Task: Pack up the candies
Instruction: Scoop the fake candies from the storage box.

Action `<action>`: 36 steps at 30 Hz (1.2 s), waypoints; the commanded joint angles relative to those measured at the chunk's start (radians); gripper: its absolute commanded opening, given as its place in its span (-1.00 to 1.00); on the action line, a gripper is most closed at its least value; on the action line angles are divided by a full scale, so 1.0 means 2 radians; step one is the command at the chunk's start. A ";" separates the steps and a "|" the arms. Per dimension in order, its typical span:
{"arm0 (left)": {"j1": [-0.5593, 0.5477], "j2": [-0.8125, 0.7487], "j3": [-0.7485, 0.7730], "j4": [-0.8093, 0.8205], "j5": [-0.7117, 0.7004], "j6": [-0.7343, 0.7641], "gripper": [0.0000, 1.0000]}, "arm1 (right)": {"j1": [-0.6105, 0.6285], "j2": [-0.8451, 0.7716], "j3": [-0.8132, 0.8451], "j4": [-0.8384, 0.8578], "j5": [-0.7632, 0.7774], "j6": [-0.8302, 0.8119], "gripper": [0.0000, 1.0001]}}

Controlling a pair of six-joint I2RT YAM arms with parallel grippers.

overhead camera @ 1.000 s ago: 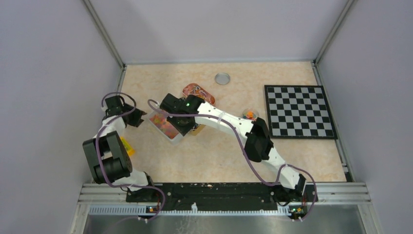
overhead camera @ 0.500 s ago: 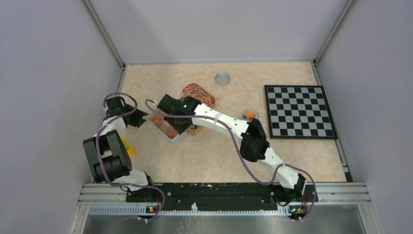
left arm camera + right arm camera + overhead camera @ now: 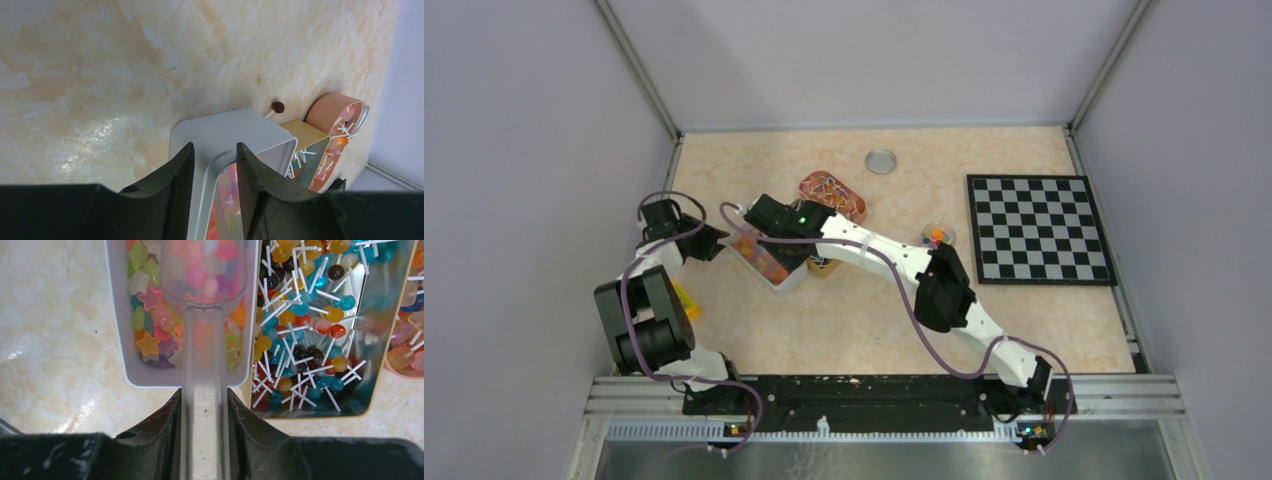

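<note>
The candies (image 3: 150, 297) are small star-shaped sweets in pink, orange, yellow and green. They fill a white rectangular tray (image 3: 117, 340) that lies left of centre in the top view (image 3: 782, 285). My right gripper (image 3: 204, 397) is shut on the handle of a clear plastic scoop (image 3: 205, 365), whose bowl lies in the tray over the candies. My left gripper (image 3: 214, 155) is part open at the tray's (image 3: 225, 130) corner wall, one finger outside and one inside. Candies (image 3: 227, 200) show between its fingers. In the top view both grippers, left (image 3: 714, 240) and right (image 3: 776, 248), meet at the tray.
A gold tin of lollipops (image 3: 310, 325) touches the tray's right side, with a pink oval tin (image 3: 832, 192) behind it. A small cup holding sweets (image 3: 936, 236), a round lid (image 3: 881, 160) and a checkerboard (image 3: 1039, 228) lie to the right. A yellow item (image 3: 686, 300) lies by the left arm.
My right arm has shifted a little to the left and away from its base, carrying the scoop along the tray. My left gripper has stayed at the tray.
</note>
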 commanded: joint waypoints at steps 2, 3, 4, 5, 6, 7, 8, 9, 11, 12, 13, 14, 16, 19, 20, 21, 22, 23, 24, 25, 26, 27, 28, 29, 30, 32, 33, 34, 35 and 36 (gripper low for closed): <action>0.004 0.003 -0.006 0.017 0.016 0.000 -0.17 | 0.007 -0.001 -0.015 0.052 0.021 0.001 -1.00; 0.004 0.003 -0.006 0.018 0.018 0.000 -0.17 | 0.007 -0.001 -0.017 0.055 0.022 0.002 -1.00; 0.004 0.004 -0.007 0.019 0.019 -0.001 -0.17 | 0.007 0.000 -0.020 0.057 0.024 0.004 -1.00; 0.003 0.004 -0.007 0.020 0.020 -0.001 -0.17 | 0.007 0.000 -0.024 0.060 0.026 0.005 -1.00; 0.004 0.003 -0.008 0.021 0.021 -0.002 -0.18 | 0.007 -0.001 -0.028 0.065 0.026 0.006 -1.00; 0.003 0.004 -0.010 0.024 0.023 -0.003 -0.18 | 0.007 -0.002 -0.033 0.068 0.026 0.007 -1.00; 0.004 0.004 -0.011 0.024 0.025 -0.003 -0.18 | 0.007 -0.003 -0.039 0.072 0.026 0.008 -1.00; 0.003 0.004 -0.012 0.026 0.026 -0.003 -0.18 | 0.007 -0.006 -0.049 0.077 0.026 0.009 -1.00; 0.003 0.004 -0.012 0.027 0.028 -0.003 -0.18 | 0.007 -0.014 -0.067 0.091 0.023 0.011 -1.00; 0.004 0.004 -0.012 0.027 0.029 -0.003 -0.18 | 0.007 -0.018 -0.075 0.101 0.023 0.012 -1.00; 0.003 0.005 -0.011 0.028 0.030 -0.004 -0.18 | 0.007 -0.021 -0.083 0.106 0.023 0.012 -1.00; 0.004 0.005 -0.011 0.028 0.031 -0.003 -0.18 | 0.007 -0.025 -0.089 0.112 0.023 0.013 -1.00; 0.004 0.005 -0.011 0.027 0.032 -0.003 -0.18 | 0.007 -0.031 -0.101 0.120 0.025 0.014 -1.00; 0.003 0.006 -0.012 0.028 0.034 -0.002 -0.19 | 0.007 -0.040 -0.118 0.129 0.025 0.017 -1.00; 0.004 0.006 -0.011 0.028 0.035 -0.002 -0.19 | 0.007 -0.043 -0.122 0.131 0.024 0.018 -1.00; 0.003 0.006 -0.011 0.028 0.035 -0.003 -0.19 | 0.007 -0.045 -0.126 0.132 0.024 0.018 -1.00; 0.004 0.006 -0.011 0.028 0.035 -0.002 -0.19 | 0.007 -0.048 -0.130 0.134 0.024 0.019 -1.00; 0.004 0.007 -0.010 0.029 0.035 -0.002 -0.19 | 0.007 -0.050 -0.133 0.134 0.023 0.019 -1.00; 0.004 0.007 -0.010 0.029 0.035 -0.002 -0.19 | 0.006 -0.052 -0.135 0.134 0.025 0.019 -1.00; 0.003 0.007 -0.010 0.028 0.035 -0.002 -0.19 | 0.007 -0.054 -0.137 0.133 0.026 0.020 -1.00; 0.003 0.008 -0.009 0.027 0.035 -0.002 -0.19 | 0.007 -0.057 -0.138 0.133 0.026 0.020 -1.00; 0.004 0.008 -0.008 0.027 0.035 -0.001 -0.19 | 0.007 -0.060 -0.142 0.134 0.027 0.020 -1.00; 0.003 0.008 -0.008 0.027 0.036 -0.001 -0.18 | 0.007 -0.064 -0.146 0.138 0.029 0.019 -1.00; 0.004 0.009 -0.007 0.027 0.036 -0.001 -0.17 | 0.007 -0.070 -0.152 0.143 0.029 0.017 -1.00; 0.003 0.009 -0.008 0.026 0.036 -0.001 -0.16 | 0.007 -0.076 -0.167 0.152 0.026 0.014 -1.00; 0.004 0.008 -0.008 0.026 0.037 -0.001 -0.14 | 0.007 -0.091 -0.196 0.185 0.019 0.007 -1.00; 0.003 0.007 -0.008 0.027 0.037 -0.001 -0.13 | 0.007 -0.097 -0.211 0.196 0.017 0.006 -1.00; 0.003 0.007 -0.008 0.027 0.036 -0.001 -0.13 | 0.006 -0.103 -0.221 0.206 0.016 0.007 -1.00; 0.004 0.007 -0.008 0.027 0.036 -0.001 -0.13 | 0.006 -0.106 -0.230 0.214 0.014 0.009 -1.00; 0.003 0.006 -0.008 0.027 0.036 -0.001 -0.13 | 0.006 -0.109 -0.236 0.220 0.012 0.009 -1.00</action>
